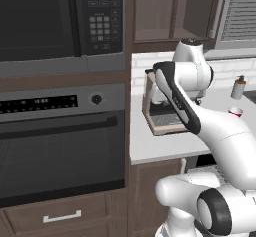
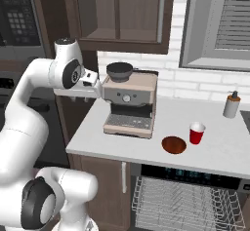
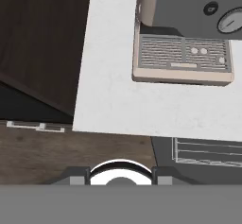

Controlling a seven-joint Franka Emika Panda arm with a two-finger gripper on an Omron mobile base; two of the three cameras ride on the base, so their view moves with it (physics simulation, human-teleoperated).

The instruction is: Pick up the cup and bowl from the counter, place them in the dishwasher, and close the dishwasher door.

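Arm folded high, hand (image 2: 78, 94) pointing downward, finger state unclear.

You're in a kitchen: oven (image 1: 60, 146), microwave (image 1: 55, 21), coffee machine (image 2: 131, 104), counter (image 2: 215, 149), open dishwasher (image 2: 185, 203), wood cabinets (image 2: 122, 10).

We note the coffee machine (image 2: 131, 103) on the counter (image 2: 141, 149) just right of the hand; further right the bowl (image 2: 174, 144) then cup (image 2: 197, 133); dishwasher (image 2: 188, 201) rack below them.
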